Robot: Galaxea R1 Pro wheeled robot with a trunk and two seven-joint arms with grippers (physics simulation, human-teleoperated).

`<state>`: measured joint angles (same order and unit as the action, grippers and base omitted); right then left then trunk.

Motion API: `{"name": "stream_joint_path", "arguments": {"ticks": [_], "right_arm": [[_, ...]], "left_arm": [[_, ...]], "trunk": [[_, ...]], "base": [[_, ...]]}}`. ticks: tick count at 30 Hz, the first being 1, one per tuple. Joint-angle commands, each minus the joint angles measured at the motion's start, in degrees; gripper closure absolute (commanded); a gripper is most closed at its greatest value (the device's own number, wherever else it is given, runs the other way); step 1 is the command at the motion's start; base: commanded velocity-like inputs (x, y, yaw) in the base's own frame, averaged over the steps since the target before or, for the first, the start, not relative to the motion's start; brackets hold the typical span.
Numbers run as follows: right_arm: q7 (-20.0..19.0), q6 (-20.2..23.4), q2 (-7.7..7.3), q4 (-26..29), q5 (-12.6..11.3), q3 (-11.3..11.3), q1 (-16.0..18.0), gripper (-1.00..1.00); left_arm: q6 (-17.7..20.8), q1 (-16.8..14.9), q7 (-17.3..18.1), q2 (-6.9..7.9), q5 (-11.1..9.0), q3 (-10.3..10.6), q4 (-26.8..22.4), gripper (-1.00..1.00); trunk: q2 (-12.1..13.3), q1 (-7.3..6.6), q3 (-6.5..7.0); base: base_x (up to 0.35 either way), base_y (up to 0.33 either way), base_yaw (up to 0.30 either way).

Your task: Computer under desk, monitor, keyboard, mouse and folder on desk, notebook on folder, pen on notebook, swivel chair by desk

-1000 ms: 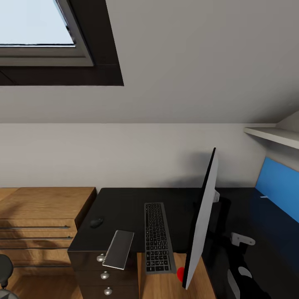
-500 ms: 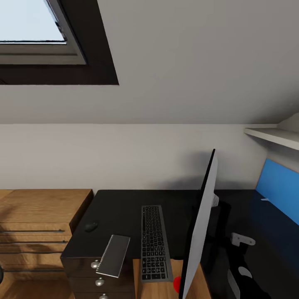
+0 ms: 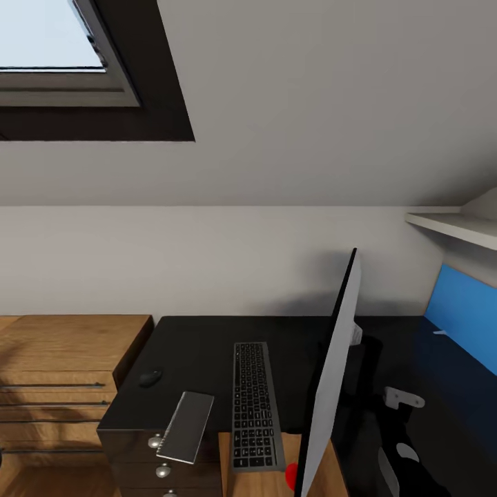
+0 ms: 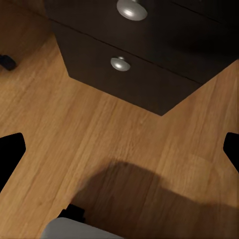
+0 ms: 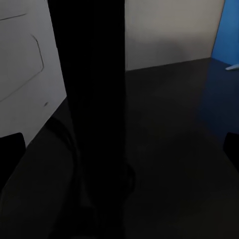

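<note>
the keyboard [image 3: 257,406], mouse [image 3: 150,377] and notebook [image 3: 186,427] are seen on the desk [image 3: 200,345] at lower centre; both grippers' jaws are spread.

Left gripper [image 4: 119,149] seen from its wrist camera, two dark fingertips [image 4: 11,149] at opposite frame edges, jaws spread wide, nothing between them; right gripper [image 5: 119,152] likewise, dark fingertips [image 5: 11,147] far apart, jaws wide, nothing held
</note>
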<state>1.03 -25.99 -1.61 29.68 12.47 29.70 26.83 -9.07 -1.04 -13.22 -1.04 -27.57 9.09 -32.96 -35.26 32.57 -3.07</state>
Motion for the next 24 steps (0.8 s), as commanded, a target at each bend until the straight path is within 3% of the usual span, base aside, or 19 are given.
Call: {"name": "stream_joint_path", "arguments": {"ticks": [1, 12, 24], "right_arm": [[0.1, -0.2, 0.03, -0.1, 0.6, 0.3, 0.1, -1.0], [0.1, -0.2, 0.04, -0.1, 0.7, 0.3, 0.1, -1.0], [0.1, -0.2, 0.03, 0.0, 0.8, 0.3, 0.1, -1.0]], "left_arm": [[-0.3, 0.0, -0.4, 0.07, -0.6, 0.5, 0.0, -1.0], [-0.3, 0.0, -0.5, 0.06, -0.6, 0.5, 0.0, -1.0], [-0.3, 0.0, -0.4, 0.0, -0.6, 0.5, 0.0, -1.0]], "trunk": [[-0.1, 0.02, -0.11], [-0.1, 0.02, -0.11], [-0.1, 0.02, -0.11]], "base": [[0.025, -0.027, 0.0], [0.01, -0.008, 0.0], [0.098, 0.0, 0.0]]}}
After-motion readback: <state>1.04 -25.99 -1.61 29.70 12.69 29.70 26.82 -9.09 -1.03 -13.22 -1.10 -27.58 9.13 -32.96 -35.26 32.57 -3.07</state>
